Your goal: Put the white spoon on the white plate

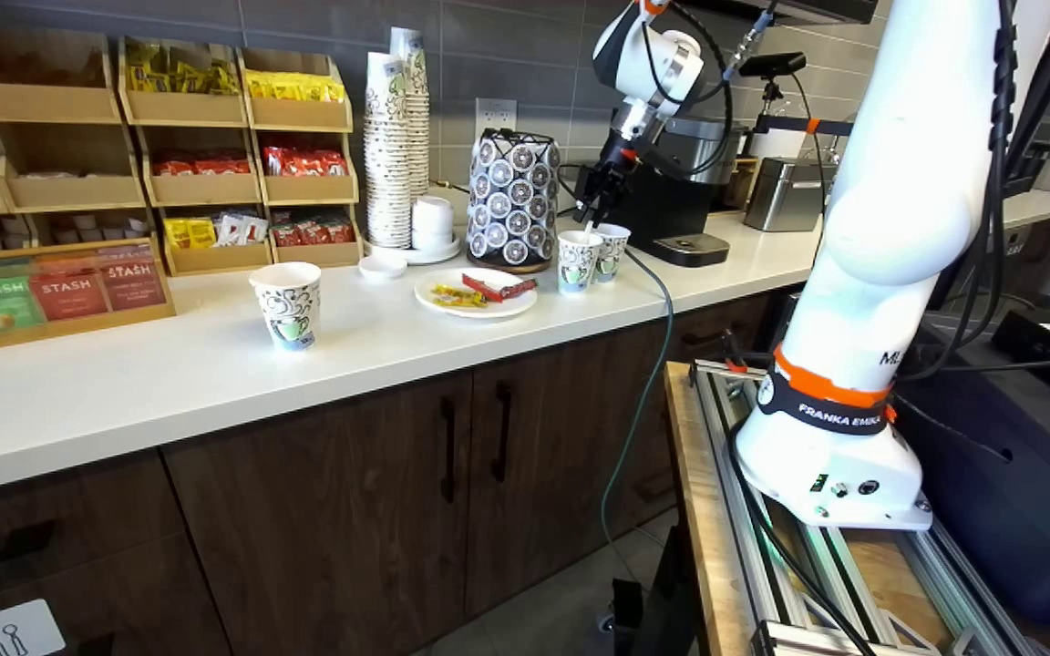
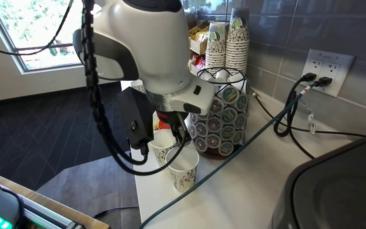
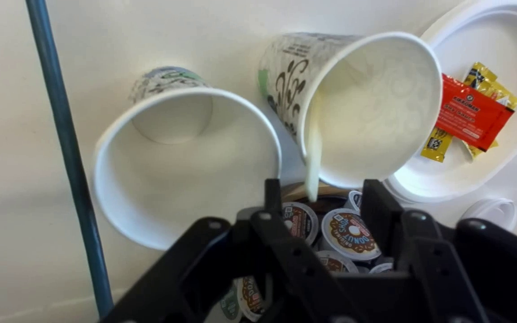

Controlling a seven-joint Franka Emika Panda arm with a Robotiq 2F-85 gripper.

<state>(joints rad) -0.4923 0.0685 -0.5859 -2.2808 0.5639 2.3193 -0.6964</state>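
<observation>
The white spoon's handle (image 3: 313,161) sticks up out of a white patterned paper cup (image 3: 281,85) in the wrist view; its lower part is hard to make out inside. The handle tip also shows in an exterior view (image 1: 589,226). My gripper (image 3: 320,193) is open, with the handle's end between its two fingertips in the wrist view and a gap on both sides. The gripper is above the cups in both exterior views (image 1: 602,202) (image 2: 182,136). The white plate (image 1: 452,305) lies beside the cup and bears red and yellow packets; it also shows in the wrist view (image 3: 507,163).
A second paper cup (image 3: 186,179) stands right beside the spoon's cup. A coffee pod rack (image 1: 513,200) stands close behind. A cable (image 3: 67,134) crosses the counter. A small white dish (image 1: 382,267), stacked cups (image 1: 388,164) and a coffee machine (image 1: 684,210) are nearby.
</observation>
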